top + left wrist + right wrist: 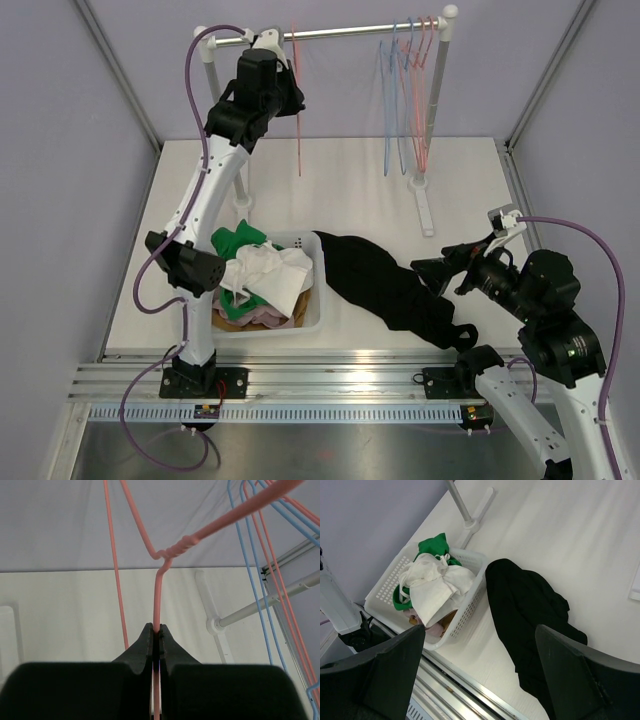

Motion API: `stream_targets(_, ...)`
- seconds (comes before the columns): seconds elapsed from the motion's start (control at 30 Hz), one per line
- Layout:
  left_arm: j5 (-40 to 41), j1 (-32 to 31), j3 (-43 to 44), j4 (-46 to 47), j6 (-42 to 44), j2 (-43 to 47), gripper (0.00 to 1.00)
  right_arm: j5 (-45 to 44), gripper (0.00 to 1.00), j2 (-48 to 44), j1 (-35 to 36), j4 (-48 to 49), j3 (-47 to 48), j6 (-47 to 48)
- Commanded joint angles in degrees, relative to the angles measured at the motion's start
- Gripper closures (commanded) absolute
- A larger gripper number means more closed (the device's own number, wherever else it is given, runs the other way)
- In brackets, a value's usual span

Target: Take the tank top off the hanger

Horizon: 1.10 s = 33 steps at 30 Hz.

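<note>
The black tank top (pixel 395 290) lies crumpled on the white table, right of the basket, off any hanger; it also shows in the right wrist view (pixel 527 607). My left gripper (pixel 292 95) is raised by the rack rail and shut on the wire of a bare pink hanger (pixel 298 120). In the left wrist view the jaws (pixel 159 630) pinch the hanger's wire (pixel 159 587) just below its twisted neck. My right gripper (pixel 437 272) is open and empty, above the right end of the tank top; in its own view the tank top lies between its spread fingers (pixel 480 635).
A white basket (pixel 320 290) full of white, green and pink clothes stands left of the tank top, also seen in the right wrist view (pixel 472 587). Several blue and pink hangers (pixel 410 90) hang on the rack rail (pixel 350 32). The rack's right post and foot (pixel 425 195) stand behind.
</note>
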State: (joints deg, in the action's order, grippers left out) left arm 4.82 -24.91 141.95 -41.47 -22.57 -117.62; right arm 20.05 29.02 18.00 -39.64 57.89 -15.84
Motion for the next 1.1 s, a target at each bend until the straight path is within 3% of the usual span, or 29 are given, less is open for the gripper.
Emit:
stream_targets(0.0, -2.97, 0.65, 1.50, 2.54, -0.90, 1.69, 0.97, 1.13, 0.01, -0.01, -0.16, 3.16, -0.58, -0.16)
stream_targets(0.03, -4.02, 0.65, 0.44, 2.97, -1.07, 2.13, 0.94, 1.13, 0.00, 0.08, -0.16, 3.25, -0.67, -0.33)
stream_targets(0.13, -6.99, 0.30, -3.69, 4.47, -1.51, 4.41, 0.67, 1.13, 0.00, 0.95, -0.16, 4.13, -1.28, -1.39)
stream_targets(0.17, -7.45, 0.04, -4.39, 4.56, -1.51, 5.03, 0.57, 1.13, 0.01, 1.30, -0.16, 4.13, -1.46, -1.74)
stream_targets(0.2, -7.54, -0.14, -5.18, 4.39, -1.25, 6.25, 0.38, 0.87, 0.01, 2.09, -0.16, 4.74, -1.81, -2.79)
stream_targets(0.3, -6.93, -1.19, -7.82, 4.64, -0.29, 9.59, 0.22, 0.25, 0.00, 4.63, -0.16, 6.06, -3.39, -4.98)
stream_targets(0.37, -5.00, -1.64, -12.47, 5.26, -0.11, 14.51, 0.16, -0.45, 0.00, 8.05, -0.16, 7.11, -5.14, -7.35)
stream_targets(0.4, -5.00, -1.64, -14.84, 5.70, -0.20, 16.70, 0.01, -0.80, 0.00, 9.47, -0.16, 8.42, -5.85, -7.98)
stream_targets(0.67, -0.96, -1.72, -44.70, 12.29, -2.48, 42.70, 0.01, -18.96, 0.00, 29.75, 2.91, 11.86, -8.05, -12.46)
stream_targets(0.8, 0.89, -1.81, -52.18, 10.01, -2.83, 51.67, 0.01, -27.16, 0.00, 38.47, 8.36, 11.95, -7.27, -12.64)
stream_targets(1.07, 6.25, -1.90, -64.16, 0.72, -4.15, 68.57, 0.01, -32.53, 0.01, 54.54, 13.46, 14.23, -5.51, -12.30)
